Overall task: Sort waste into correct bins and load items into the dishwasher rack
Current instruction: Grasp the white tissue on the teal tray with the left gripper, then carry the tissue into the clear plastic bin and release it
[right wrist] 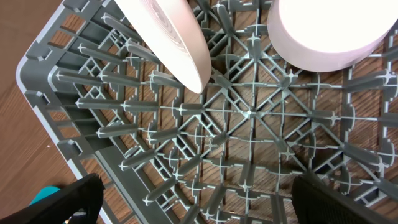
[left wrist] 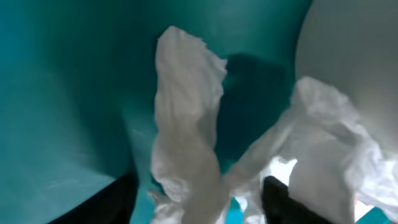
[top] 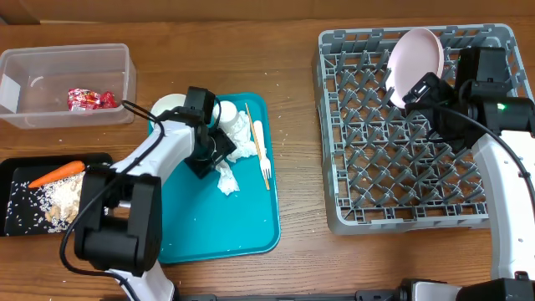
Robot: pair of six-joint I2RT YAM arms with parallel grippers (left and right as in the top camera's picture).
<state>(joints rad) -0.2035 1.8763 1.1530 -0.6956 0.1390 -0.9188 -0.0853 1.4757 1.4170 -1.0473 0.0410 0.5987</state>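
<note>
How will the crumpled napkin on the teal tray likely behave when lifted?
Probably floppy: the napkin shows soft folds and a ragged edge. Likely light, since it looks thin; its loose tail may drag across the tray.

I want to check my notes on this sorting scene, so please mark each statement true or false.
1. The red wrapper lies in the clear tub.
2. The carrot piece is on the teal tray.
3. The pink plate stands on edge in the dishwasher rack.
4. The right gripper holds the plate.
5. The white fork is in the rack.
1. True: the red wrapper lies in the clear tub.
2. False: the carrot piece lies in the black tray.
3. True: the pink plate stands on edge in the dishwasher rack.
4. False: the right gripper is open and empty.
5. False: the white fork lies on the teal tray.
</note>
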